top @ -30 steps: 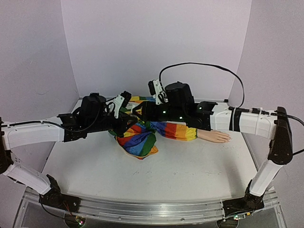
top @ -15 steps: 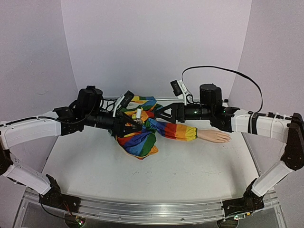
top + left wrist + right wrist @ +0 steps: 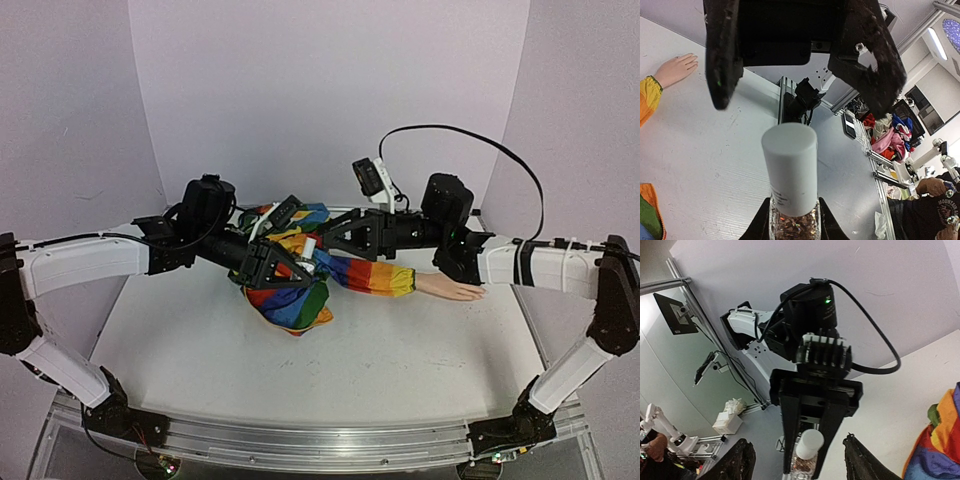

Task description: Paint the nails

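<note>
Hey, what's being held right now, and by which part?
The left tool holds the glitter polish bottle by its glass body, below the white cap. The right tool is open, gripping nothing.

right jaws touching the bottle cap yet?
Apart. Right wrist view: the white cap shows between the jaws of the open right gripper, clear gaps either side.

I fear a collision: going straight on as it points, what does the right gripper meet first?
Most likely the cap of the bottle that the left gripper holds facing it; the gap is hard to judge.
</note>
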